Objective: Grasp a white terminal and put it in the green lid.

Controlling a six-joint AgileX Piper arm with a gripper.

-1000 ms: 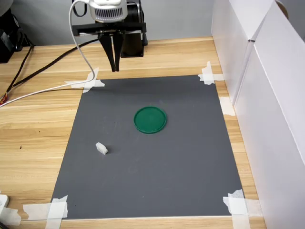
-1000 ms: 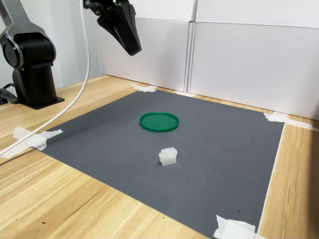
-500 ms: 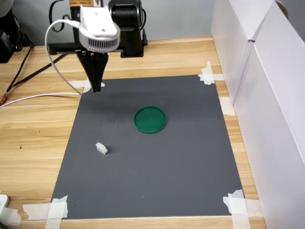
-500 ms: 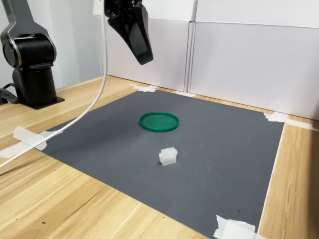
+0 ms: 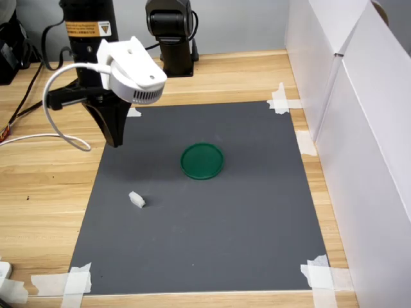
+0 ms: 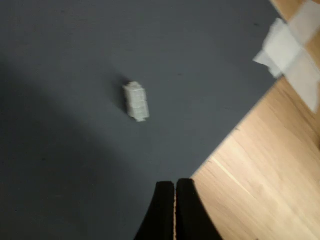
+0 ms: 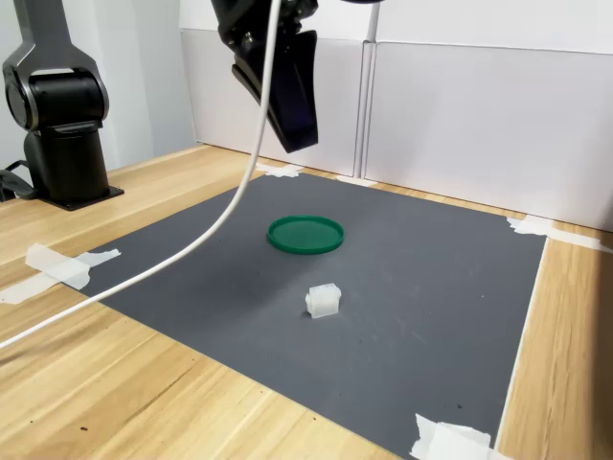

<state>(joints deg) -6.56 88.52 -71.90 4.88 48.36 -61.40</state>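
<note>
One tiny white plastic terminal block (image 6: 136, 101) at eleven o'clock from closed, empty black gripper (image 6: 175, 186), well apart.
Lying loose on dark grey mat (image 5: 244, 237), long axis near twelve-to-six in wrist view; flat round green plastic lid (image 5: 202, 160) elsewhere.

Gripper (image 5: 116, 142) moved forward over mat edge, nearer white terminal (image 5: 137, 199)
</note>
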